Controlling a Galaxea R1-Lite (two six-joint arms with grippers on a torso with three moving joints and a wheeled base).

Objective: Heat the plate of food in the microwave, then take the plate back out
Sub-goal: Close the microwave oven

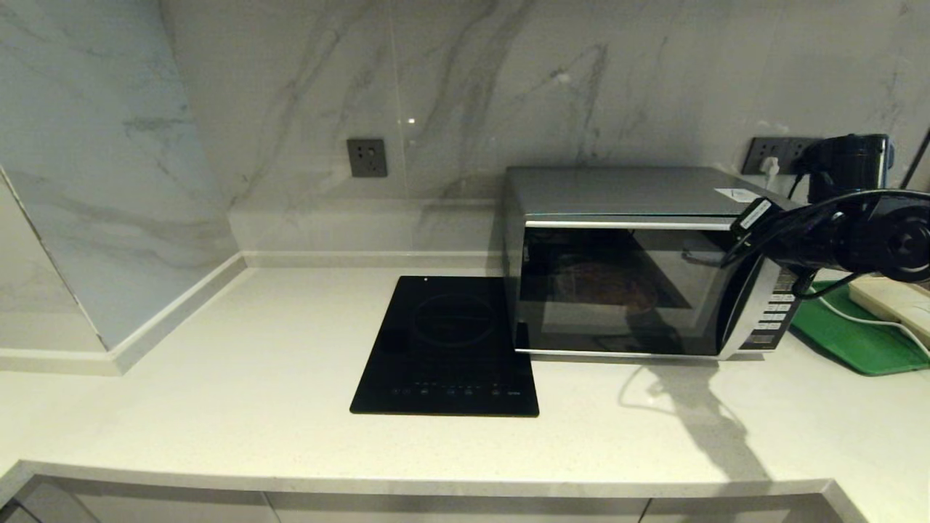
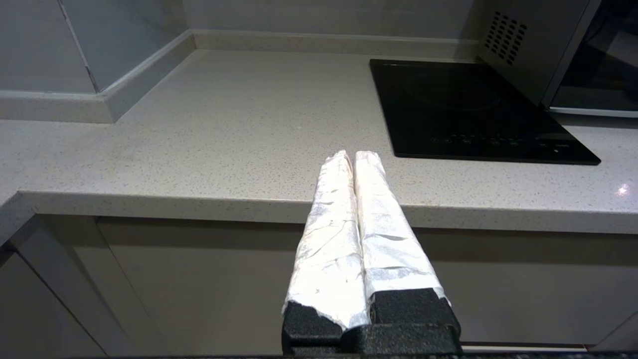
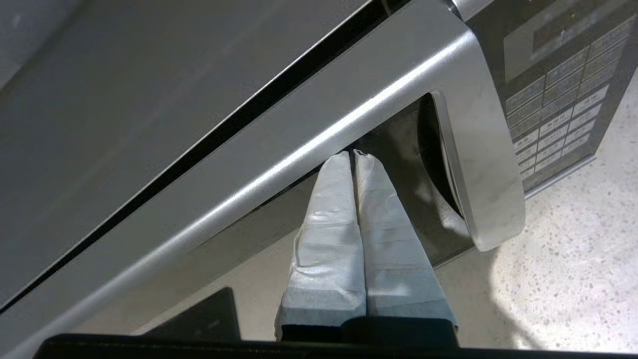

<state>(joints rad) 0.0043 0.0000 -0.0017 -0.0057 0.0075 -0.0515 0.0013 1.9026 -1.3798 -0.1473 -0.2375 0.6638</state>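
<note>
- The microwave (image 1: 632,261) stands on the pale countertop (image 1: 218,378) at about 3 o'clock of the head view's middle, its dark glass door closed.
- Through that glass I can make out a dim, brownish round shape on the turntable; it is too dark to say whether this is the plate of food (image 1: 607,285), though that is where something sits inside.
- My right gripper (image 3: 353,157) is up at the microwave's front, near the top edge of the door, toward the handle side. Its two tape-wrapped fingers (image 3: 329,224) are pressed together with nothing between them.
- In the right wrist view the fingertips lie right at the silver top rail of the door, over the dark glass; I cannot tell whether they touch it.
- The curved silver door handle (image 3: 478,174) runs just beside my fingertips, and the black button panel (image 3: 558,94) lies beyond it.
- In the head view my right arm comes in from 3 o'clock, crossing in front of the button panel.
- My left gripper (image 2: 354,155) hangs parked higher than the counter's front edge, its wrapped fingers (image 2: 326,229) closed flat against each other and holding nothing.
- A flat black induction cooktop (image 1: 447,349) lies just beside the microwave at its 9 o'clock.
- A green tray (image 1: 850,341) sits at the microwave's 3 o'clock, with a cream box (image 1: 894,301) on it.
</note>
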